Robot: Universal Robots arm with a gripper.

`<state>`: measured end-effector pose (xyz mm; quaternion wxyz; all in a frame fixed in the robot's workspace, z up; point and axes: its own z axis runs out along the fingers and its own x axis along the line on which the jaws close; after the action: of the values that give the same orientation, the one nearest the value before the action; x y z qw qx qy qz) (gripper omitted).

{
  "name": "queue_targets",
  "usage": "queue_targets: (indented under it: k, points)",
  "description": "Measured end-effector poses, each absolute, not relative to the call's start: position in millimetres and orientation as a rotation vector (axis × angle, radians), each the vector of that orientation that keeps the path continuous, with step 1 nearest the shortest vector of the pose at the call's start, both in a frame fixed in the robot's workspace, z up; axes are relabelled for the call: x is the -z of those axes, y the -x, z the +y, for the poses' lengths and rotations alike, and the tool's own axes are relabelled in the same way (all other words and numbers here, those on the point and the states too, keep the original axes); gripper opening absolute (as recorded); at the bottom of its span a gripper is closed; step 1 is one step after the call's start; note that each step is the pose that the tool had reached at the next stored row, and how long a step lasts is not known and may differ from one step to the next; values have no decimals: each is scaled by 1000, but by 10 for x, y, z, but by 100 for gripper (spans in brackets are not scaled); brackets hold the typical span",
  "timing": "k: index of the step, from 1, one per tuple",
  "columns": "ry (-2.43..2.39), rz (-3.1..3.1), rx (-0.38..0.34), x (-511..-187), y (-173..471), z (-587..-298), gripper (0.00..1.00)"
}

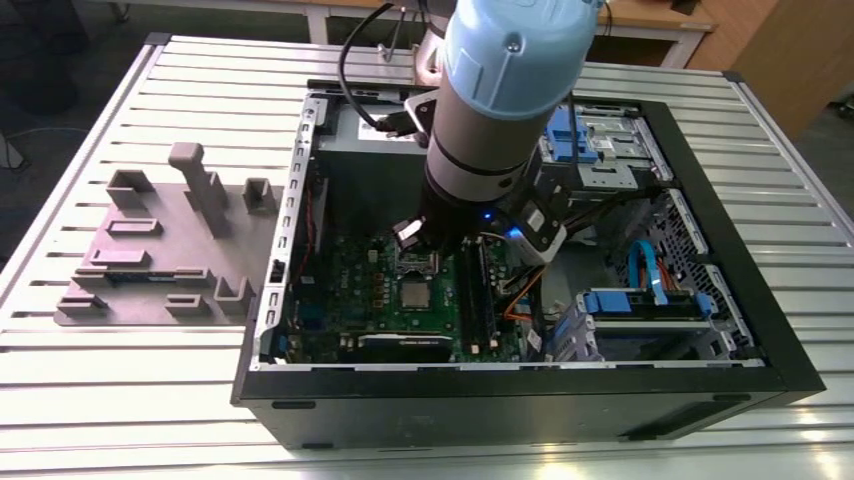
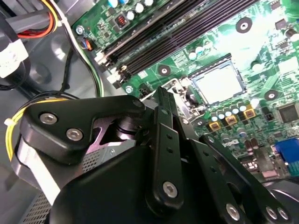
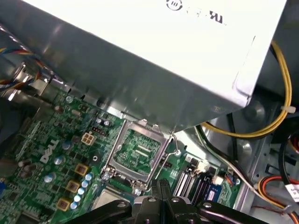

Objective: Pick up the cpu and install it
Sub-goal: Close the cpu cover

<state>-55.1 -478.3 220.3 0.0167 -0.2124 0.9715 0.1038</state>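
Checking cpu seat: hand closed narrow, carrying nothing.
It lies flat on the board just beyond the hand; frame stands open beside the hand. Judged: press square, keeping off the cpu.

You get hard glare on the motherboard just past the gripper. The power supply box beyond it washes out white.

We log the computer case lying on the table, with the tray just beside it on the exterior view's left. Inside, the motherboard lies on the tray side and the drive bays on the exterior view's right. The cpu sits in the motherboard's socket. The arm hangs over the board just beyond it.
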Motion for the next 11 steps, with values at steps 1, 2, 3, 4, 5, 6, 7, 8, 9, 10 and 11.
queue_targets:
  k: [1,2,3,4,5,6,7,8,9,10,11]
  points:
    - [663,3020,-323,-2201,550,-4779,11]
    - [673,3018,-324,-2200,550,-4776,11]
    - [692,3015,-324,-2199,551,-4777,11]
    - [720,3010,-324,-2198,551,-4776,11]
    - [747,3006,-325,-2196,550,-4776,11]
    - [770,3002,-325,-2195,549,-4776,11]
    - [775,3000,-325,-2193,543,-4774,11]
    - [775,3001,-325,-2190,539,-4767,11]
    - [774,3001,-325,-2186,538,-4752,11]
    - [773,3001,-326,-2182,535,-4730,11]
    - [773,3001,-325,-2179,532,-4711,11]
